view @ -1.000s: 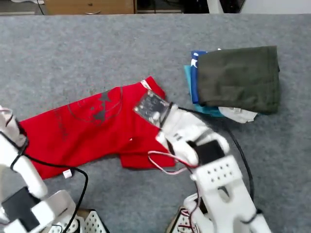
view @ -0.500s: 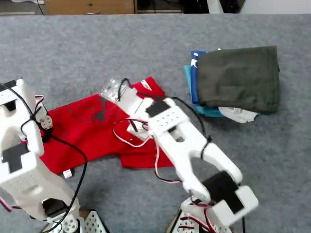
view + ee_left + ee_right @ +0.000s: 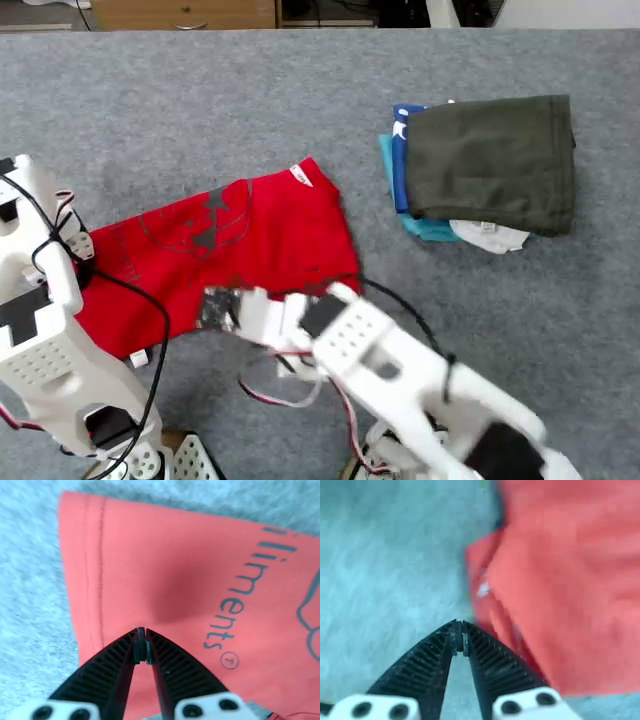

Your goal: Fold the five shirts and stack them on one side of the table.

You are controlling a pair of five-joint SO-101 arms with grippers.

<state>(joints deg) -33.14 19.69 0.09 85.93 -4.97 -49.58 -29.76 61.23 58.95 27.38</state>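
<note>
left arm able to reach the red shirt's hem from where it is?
Likely yes. The left gripper hangs right over the red shirt beside its stitched hem, nothing between them; its fingers are shut, so they'd need opening first.

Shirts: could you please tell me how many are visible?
5: red shirt spread at left; stacked at right, olive shirt on top, blue shirt, teal shirt and white shirt peeking out beneath.

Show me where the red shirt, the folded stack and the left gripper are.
red shirt (image 3: 270, 235), high view, on the plain cloth near its middle.
folded stack (image 3: 490, 160), high view, on the middle of its top face.
left gripper (image 3: 141, 645), left wrist view, where its closed tips meet.
</note>
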